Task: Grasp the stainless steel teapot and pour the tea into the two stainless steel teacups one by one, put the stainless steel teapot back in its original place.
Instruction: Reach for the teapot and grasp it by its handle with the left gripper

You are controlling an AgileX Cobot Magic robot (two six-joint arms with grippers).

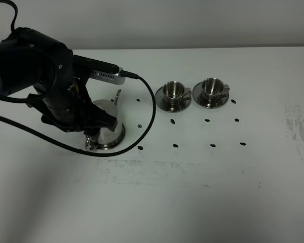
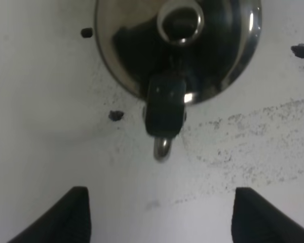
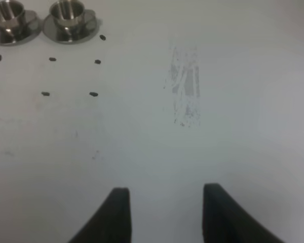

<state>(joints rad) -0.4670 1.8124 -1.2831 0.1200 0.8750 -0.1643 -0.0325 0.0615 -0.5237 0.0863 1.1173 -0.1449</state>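
Observation:
The stainless steel teapot (image 1: 110,135) stands on the table at the left, its thin spout (image 1: 117,97) pointing to the back. In the left wrist view I look down on its lid knob (image 2: 180,21) and dark handle (image 2: 164,107). My left gripper (image 2: 162,223) is open and empty, hovering over the pot (image 1: 105,123); the handle lies beyond the fingertips (image 2: 76,215), not between them. The two stainless steel teacups (image 1: 173,91) (image 1: 211,88) sit on saucers at the back middle. The round disc is hidden under the pot. My right gripper (image 3: 164,215) is open and empty over bare table.
A black cable (image 1: 153,109) loops from the left arm around the pot's right side. Small black marks (image 1: 175,146) dot the table in front of the cups. A grey scuff (image 1: 298,129) lies at the far right. The cups also show in the right wrist view (image 3: 66,15).

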